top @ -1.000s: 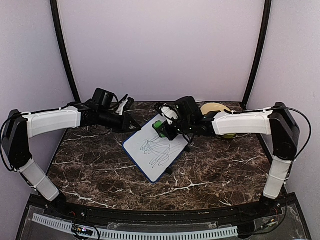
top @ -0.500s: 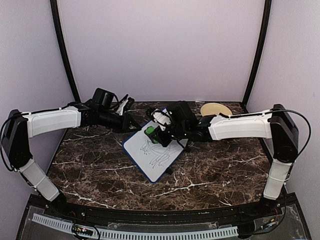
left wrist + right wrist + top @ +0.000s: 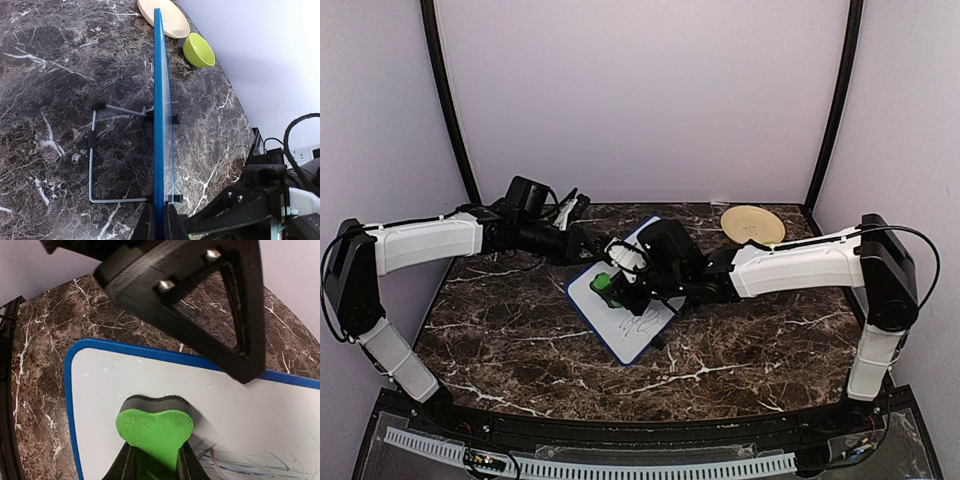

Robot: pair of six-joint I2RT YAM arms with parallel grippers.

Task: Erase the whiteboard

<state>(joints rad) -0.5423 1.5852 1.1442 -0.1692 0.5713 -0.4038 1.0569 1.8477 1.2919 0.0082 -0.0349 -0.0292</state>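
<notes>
Top view: we see the whiteboard (image 3: 625, 330) at centre frame, propped at a tilt on the dark marble table (image 3: 510, 335), with a marker scribble (image 3: 642, 322) on its lower part. The left gripper (image 3: 584, 251) reaches in from the upper left, its jaws pinching the board's upper-left rim. The right gripper (image 3: 611, 288) comes in from the right, jaws pinched on a green eraser (image 3: 603, 283) that sits on the board's upper-left area. A tan plate (image 3: 752, 224) lies at the upper right, well apart from the board. Left wrist view: we see the whiteboard (image 3: 158, 100) edge-on, its blue rim running from top centre to bottom centre, with the left gripper's jaws clamped on it at the bottom edge. A wire stand (image 3: 92, 160) props it from the left side; a green bowl (image 3: 199, 50) sits beside the plate (image 3: 172, 22) at the top. Right wrist view: we see the eraser (image 3: 155, 432) at bottom centre, squeezed between the right fingers (image 3: 125, 466) and pressed flat on the white surface near the board's rounded corner. Marker lines show at the lower right.
</notes>
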